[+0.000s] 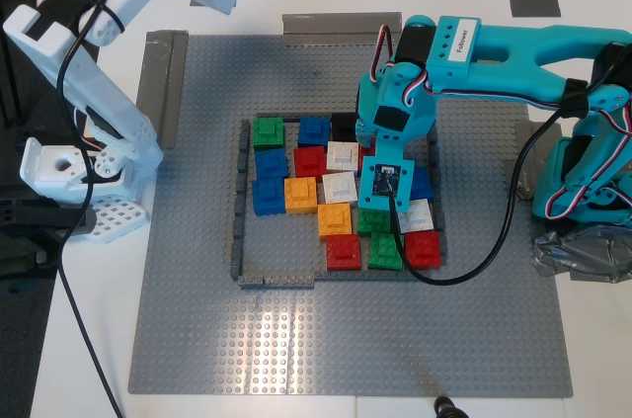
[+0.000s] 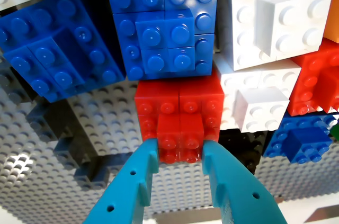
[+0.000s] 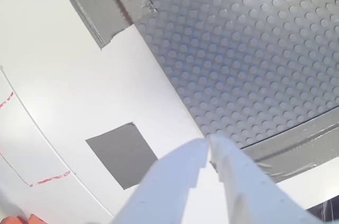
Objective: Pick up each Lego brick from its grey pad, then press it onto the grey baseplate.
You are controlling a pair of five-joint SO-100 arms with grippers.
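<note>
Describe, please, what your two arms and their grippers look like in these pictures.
My first gripper has smooth turquoise plastic fingers with small round holes. Its arm is turquoise with black servo blocks, a white label reading "Follower", red and black wires, and a thick black cable. My second gripper has plain white tapered fingers. Its arm is white, with a black cable alongside.

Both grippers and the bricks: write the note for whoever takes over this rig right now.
My first gripper, on the teal arm, is shut on a small red brick sitting on a larger red brick inside the frame on the grey baseplate. My second gripper is shut and empty, above white table beside a bare grey pad. Many bricks already fill the frame. Left: release the red brick; whether it is fully seated, I cannot tell.
</note>
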